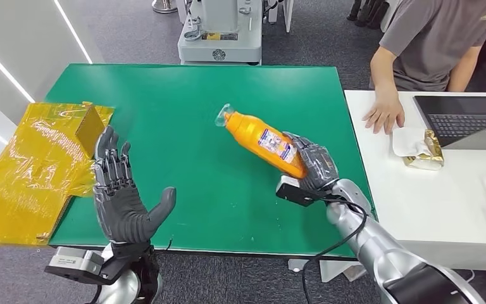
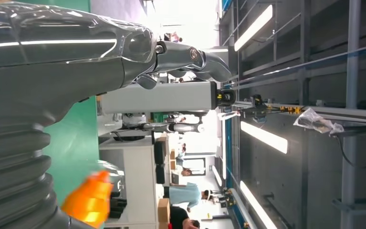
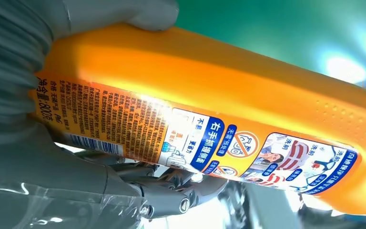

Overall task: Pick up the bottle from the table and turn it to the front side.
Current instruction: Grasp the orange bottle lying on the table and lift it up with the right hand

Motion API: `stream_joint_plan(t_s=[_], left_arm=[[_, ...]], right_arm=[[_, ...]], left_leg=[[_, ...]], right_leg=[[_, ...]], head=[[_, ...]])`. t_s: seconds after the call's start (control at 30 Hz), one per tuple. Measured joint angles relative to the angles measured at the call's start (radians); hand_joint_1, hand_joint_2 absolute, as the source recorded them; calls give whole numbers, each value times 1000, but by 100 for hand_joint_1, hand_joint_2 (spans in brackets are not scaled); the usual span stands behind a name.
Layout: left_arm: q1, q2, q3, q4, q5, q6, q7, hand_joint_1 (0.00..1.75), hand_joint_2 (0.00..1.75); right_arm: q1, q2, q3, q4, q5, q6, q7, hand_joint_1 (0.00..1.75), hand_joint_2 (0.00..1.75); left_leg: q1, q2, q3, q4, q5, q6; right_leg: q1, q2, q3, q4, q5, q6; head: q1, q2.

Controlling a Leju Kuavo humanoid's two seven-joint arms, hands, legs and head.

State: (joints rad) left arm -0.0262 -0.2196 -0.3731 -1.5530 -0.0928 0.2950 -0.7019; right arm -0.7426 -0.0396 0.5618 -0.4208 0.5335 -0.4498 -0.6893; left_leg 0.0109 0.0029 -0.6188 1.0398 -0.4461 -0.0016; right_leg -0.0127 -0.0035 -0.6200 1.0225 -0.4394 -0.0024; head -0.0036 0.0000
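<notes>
The left hand (image 1: 121,190) is up with its fingers spread, holding nothing. The right hand (image 1: 314,166) grips the orange bottle (image 1: 262,143) above the green bench (image 1: 177,107). Picking up looks done; its back label shows, so turning seems left

The right hand (image 1: 313,166) grips the orange bottle (image 1: 262,142) by its base, raised over the green table (image 1: 190,95); the left hand (image 1: 121,190) stands upright, fingers spread, at the table's near edge.

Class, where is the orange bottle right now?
In the head view the orange bottle is held tilted in the right robot hand, over the right part of the green table.
</notes>
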Motion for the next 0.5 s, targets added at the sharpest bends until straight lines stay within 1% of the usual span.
stream_joint_plan(t_s=[0.17,0.33,0.4,0.5], left_arm=[[-32,-6,0,23,2,-10,0,0,175],[-89,-8,0,75,-20,-19,0,0,175],[-117,-9,1,108,-30,-25,0,0,175],[-161,-18,4,167,-47,-35,0,0,175]], right_arm=[[56,8,-45,-106,-57,-63,-5,175,175],[113,11,-45,-240,-136,-200,-6,175,175],[145,13,-47,-325,-113,-227,-6,175,175],[198,31,-67,-464,-10,-233,-9,175,175]], left_leg=[[0,0,0,0,0,0],[0,0,0,0,0,0],[0,0,0,0,0,0],[0,0,0,0,0,0]], right_leg=[[0,0,0,0,0,0],[0,0,0,0,0,0],[0,0,0,0,0,0],[0,0,0,0,0,0]], head=[[0,0],[0,0],[0,0],[0,0]])
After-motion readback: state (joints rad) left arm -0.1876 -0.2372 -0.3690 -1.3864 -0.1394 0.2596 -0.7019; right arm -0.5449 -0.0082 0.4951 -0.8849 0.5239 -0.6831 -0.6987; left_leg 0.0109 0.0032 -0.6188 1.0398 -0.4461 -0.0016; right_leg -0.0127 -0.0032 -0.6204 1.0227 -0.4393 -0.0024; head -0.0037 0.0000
